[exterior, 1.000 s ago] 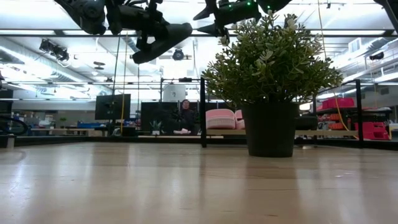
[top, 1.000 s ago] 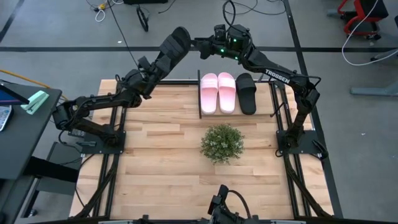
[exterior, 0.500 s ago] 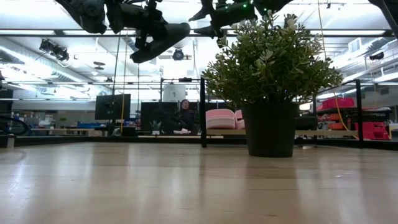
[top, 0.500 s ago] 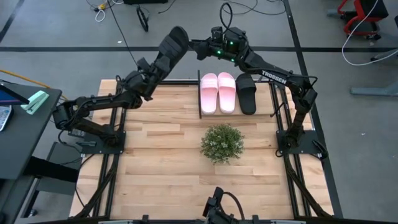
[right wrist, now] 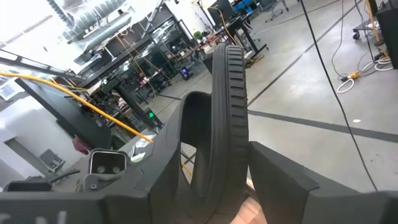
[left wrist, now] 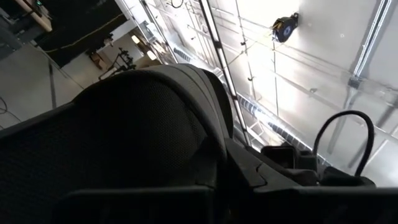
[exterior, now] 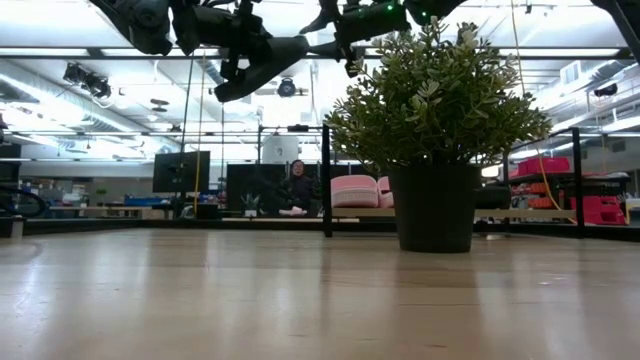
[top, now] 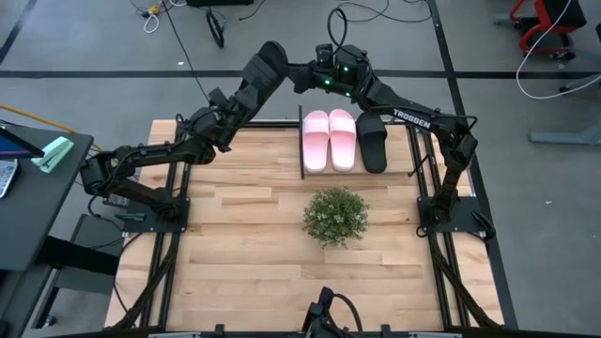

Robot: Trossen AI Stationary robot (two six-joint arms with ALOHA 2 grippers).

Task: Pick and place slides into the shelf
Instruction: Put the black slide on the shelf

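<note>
A black slide [top: 266, 62] hangs high in the air beyond the table's far edge, left of the shelf [top: 302, 150], with my left gripper [top: 246, 89] shut on it. My right gripper [top: 295, 73] reaches level from the right, open, one finger on each side of the slide's free end [right wrist: 229, 106]. On the shelf lie two pale pink slides [top: 315, 141] [top: 342, 139] and one more black slide [top: 373, 141], soles down. My left gripper holds the black slide by the end nearest its own arm [exterior: 232, 82], and the slide juts up and away from the fingers, tilted and clear of the table and shelf. The slide's dark surface [left wrist: 137, 124] fills the left wrist view and hides the place of contact. My right gripper has the slide's sole edge [right wrist: 230, 149] standing between its two fingers [right wrist: 273, 168]; whether they touch it I cannot tell.
A small green potted plant [top: 335, 214] stands on the wooden table in front of the shelf. The shelf's black posts [exterior: 326, 180] rise at its corners. In the room behind sits a person [exterior: 300, 185].
My right gripper has moved left, toward the raised black slide, and its fingers now stand around the slide's free end. The left gripper and the slide have kept still.
</note>
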